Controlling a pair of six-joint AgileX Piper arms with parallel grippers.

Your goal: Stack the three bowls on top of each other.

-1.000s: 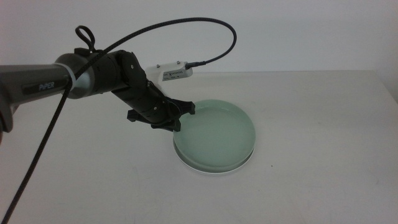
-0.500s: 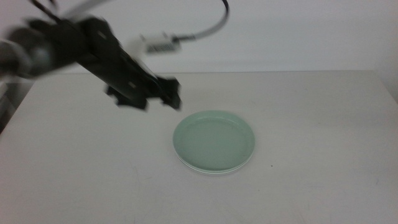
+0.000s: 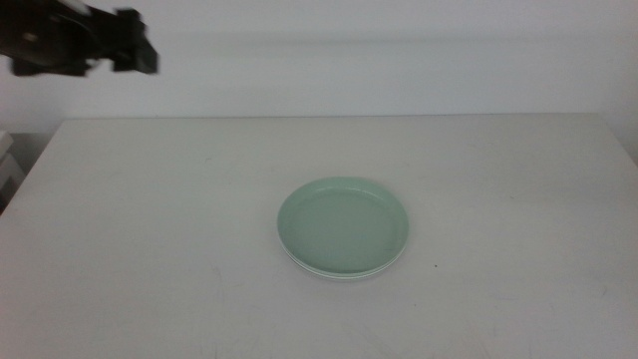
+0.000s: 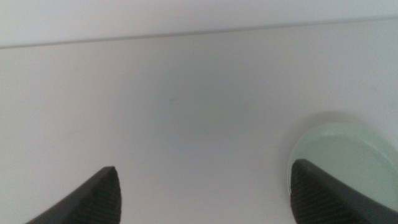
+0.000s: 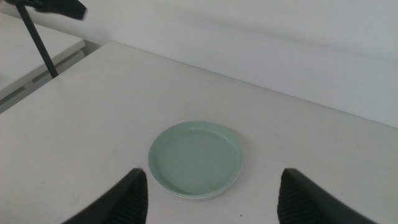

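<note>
With the mint green bowl (image 3: 343, 225) topping the stack at the table's (image 3: 498, 179) middle, the stacking looked done, so the left gripper (image 3: 80, 45) hung spread and empty above the far left corner.

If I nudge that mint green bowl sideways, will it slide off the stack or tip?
The mint green bowl is shallow and wide, so tipping seems unlikely. It looks smooth and rigid, nested on a white bowl whose rim barely shows, so it would probably slide or drag the stack along.

Left gripper (image 3: 120, 50) raised high at far left — jaws apart, empty.
</note>
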